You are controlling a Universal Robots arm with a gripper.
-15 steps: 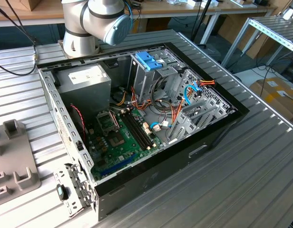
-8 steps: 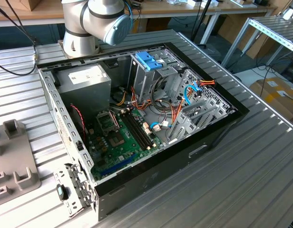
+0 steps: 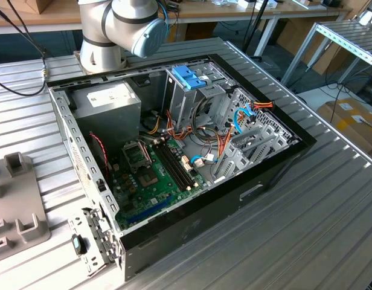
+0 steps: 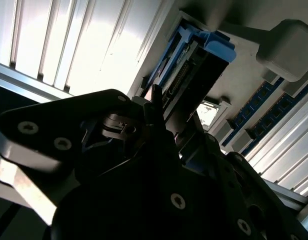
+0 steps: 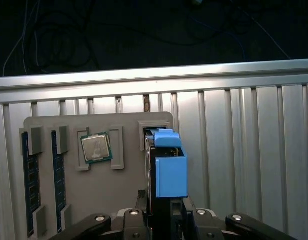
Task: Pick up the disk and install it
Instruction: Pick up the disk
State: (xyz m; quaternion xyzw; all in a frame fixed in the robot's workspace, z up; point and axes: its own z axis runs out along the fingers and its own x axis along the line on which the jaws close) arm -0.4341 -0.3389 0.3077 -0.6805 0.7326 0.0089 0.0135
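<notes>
**Ribbed aluminium table (image 3: 307, 229), open computer case (image 3: 249, 192) and parts tray (image 3: 17, 211): gripper at the disk**

Exterior view. I see the case lying open in the middle of the table, with the arm (image 3: 122, 24) rising from the table's far edge behind it. Inside the case are a green motherboard (image 3: 153, 181), a grey power supply (image 3: 107, 99) and a grey metal drive cage (image 3: 186, 106). A fixed blue latch (image 3: 189, 77) sits on top of the cage. The grey tray lies at the table's edge on the exterior view's left, well apart from the case.

First wrist view. The gripper (image 5: 165, 204) sits astride the disk (image 5: 169, 172). The disk stands on edge in its light-blue carrier at a slot along one side edge of the tray. A processor chip (image 5: 96, 148) lies in a recess near the tray's middle. Two memory modules (image 5: 29, 190) lie along the opposite side edge.

Second wrist view. The disk (image 4: 194, 65) runs lengthwise away from the dark gripper body, and the blue carrier is at its far end.

The gripper is clamped on the disk. I cannot tell whether the disk is seated in the slot or raised off it.
</notes>
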